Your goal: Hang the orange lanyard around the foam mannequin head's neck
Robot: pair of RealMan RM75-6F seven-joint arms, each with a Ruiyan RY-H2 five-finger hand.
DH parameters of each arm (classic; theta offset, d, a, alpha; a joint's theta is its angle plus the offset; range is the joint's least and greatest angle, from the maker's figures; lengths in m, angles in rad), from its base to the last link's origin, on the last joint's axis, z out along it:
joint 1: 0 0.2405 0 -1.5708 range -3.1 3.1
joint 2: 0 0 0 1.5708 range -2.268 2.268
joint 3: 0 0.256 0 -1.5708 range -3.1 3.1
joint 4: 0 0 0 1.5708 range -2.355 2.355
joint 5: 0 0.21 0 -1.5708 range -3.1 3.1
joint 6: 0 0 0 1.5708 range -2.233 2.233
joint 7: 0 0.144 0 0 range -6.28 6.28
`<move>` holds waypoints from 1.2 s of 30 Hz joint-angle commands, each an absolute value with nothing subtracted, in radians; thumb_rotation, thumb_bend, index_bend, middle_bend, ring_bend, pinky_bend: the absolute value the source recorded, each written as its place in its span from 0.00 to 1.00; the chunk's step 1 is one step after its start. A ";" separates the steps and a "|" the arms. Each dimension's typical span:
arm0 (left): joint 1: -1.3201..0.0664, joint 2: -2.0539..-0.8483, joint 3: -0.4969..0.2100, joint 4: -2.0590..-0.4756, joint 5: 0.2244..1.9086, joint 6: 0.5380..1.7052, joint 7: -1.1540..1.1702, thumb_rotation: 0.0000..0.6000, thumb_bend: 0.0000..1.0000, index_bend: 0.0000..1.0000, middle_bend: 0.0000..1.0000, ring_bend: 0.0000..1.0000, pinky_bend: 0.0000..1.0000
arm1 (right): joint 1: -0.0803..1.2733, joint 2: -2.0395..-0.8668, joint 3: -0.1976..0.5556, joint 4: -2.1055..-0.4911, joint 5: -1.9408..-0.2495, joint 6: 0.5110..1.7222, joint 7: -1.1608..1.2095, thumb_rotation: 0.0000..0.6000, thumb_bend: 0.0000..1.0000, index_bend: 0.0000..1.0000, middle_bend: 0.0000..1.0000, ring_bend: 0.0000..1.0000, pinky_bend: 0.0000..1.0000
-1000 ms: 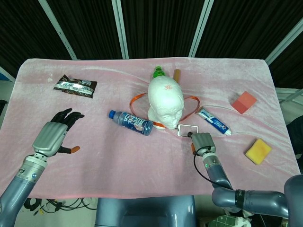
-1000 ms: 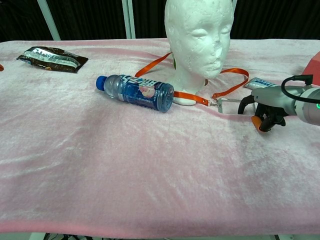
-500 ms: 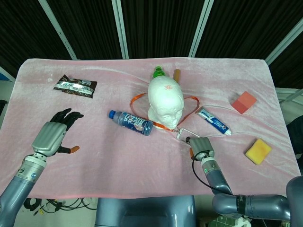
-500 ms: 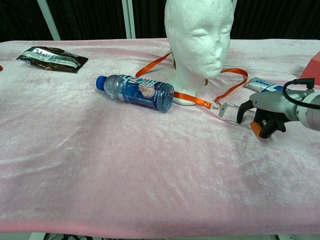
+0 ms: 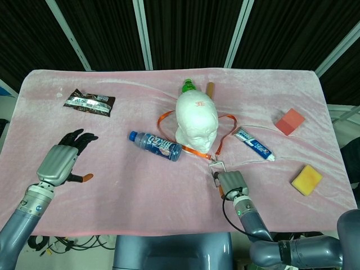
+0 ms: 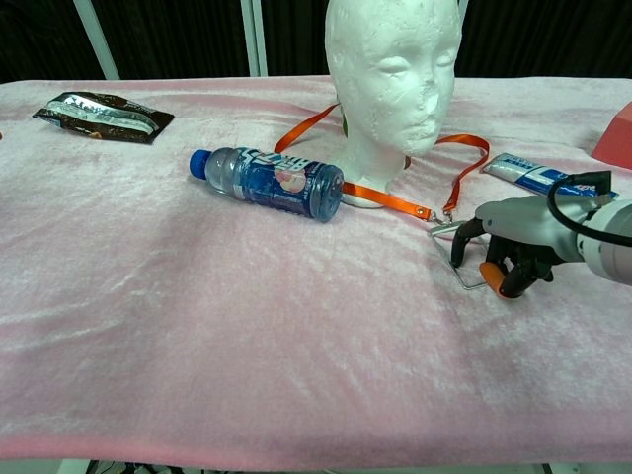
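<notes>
Right hand draws the lanyard's badge end forward from the neck

The orange lanyard loops the foam mannequin head's neck base; the right hand's fingers pinch its clear badge holder. Best pull low and gently, avoiding tipping the head. Left hand hovers open above the bench.

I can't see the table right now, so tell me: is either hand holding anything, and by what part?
The right hand holds the orange lanyard by its clear badge holder. The left hand holds nothing.
</notes>
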State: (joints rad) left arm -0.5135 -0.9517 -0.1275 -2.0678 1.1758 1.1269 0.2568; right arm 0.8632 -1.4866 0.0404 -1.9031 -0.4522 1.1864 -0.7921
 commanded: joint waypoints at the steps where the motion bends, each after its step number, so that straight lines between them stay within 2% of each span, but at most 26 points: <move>1: -0.512 -0.950 -0.127 -2.067 1.178 1.127 0.253 1.00 0.13 0.15 0.14 0.00 0.10 | 0.859 -1.492 0.035 -1.918 -0.459 1.202 -0.800 1.00 0.67 0.31 0.76 0.80 0.63; 24: -0.512 -0.943 -0.128 -2.056 1.184 1.117 0.236 1.00 0.13 0.16 0.14 0.00 0.10 | 0.813 -1.523 -0.030 -2.026 -0.526 1.293 -0.851 1.00 0.67 0.32 0.76 0.80 0.63; 36: -0.515 -0.951 -0.128 -2.049 1.179 1.114 0.241 1.00 0.13 0.15 0.14 0.00 0.10 | 0.783 -1.518 -0.035 -2.033 -0.550 1.306 -0.842 1.00 0.67 0.32 0.76 0.80 0.63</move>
State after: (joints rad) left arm -0.5150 -0.9504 -0.1280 -2.0489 1.1792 1.1137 0.2411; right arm 0.7856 -1.5219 -0.0331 -2.0274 -0.5485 1.3091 -0.8433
